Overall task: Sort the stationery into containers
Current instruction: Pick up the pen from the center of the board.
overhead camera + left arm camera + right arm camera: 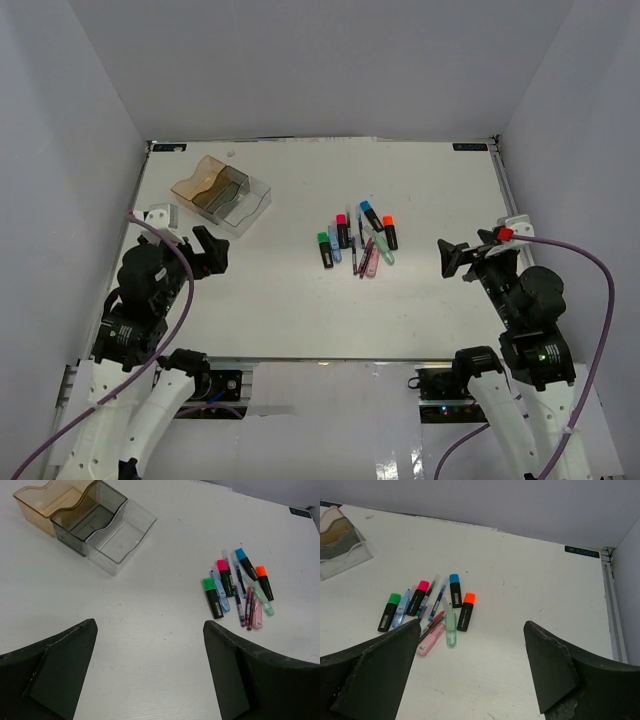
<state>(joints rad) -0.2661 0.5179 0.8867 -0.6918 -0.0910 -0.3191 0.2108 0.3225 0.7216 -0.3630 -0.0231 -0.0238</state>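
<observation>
From above, finds the stationery (357, 240) heaped centrally, well apart from the containers (252, 212) at far left. From the left wrist, shows the left gripper (149, 627) spread wide and empty, containers bare: nothing sorted, everything left. From the right wrist, shows the right gripper (470, 627) likewise apart, holding nothing.

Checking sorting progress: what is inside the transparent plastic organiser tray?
Empty: the amber, grey and clear plastic organiser tray shows three bare compartment floors; nothing covers them.
</observation>
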